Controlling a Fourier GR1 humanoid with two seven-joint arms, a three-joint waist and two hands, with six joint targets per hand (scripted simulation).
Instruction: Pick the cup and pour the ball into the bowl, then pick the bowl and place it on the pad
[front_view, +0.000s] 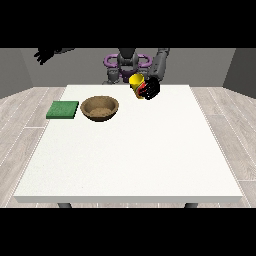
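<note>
Seen from across a large white desk (130, 155), with the robot small at the far edge. One yellow cup (136, 81), raised above the desk near its far edge, tipped only slightly and gripped by the black hand at the view's right (150, 89), fingers curled round it; something red showing between cup and hand, too small to identify. No ball discernible. One brown bowl (100, 108), upright on the desk, left of centre and toward the far edge, well apart from the cup. One green pad (63, 110), flat at the far left corner, just beside the bowl but not touching, its left side close to the desk's left edge. Second black hand at the view's top left (45, 54), held high beyond the desk's left edge, fingers spread open, holding nothing. Broad bare surface across the whole near half and the right side of the desk. Two desk legs visible below the near edge.
</note>
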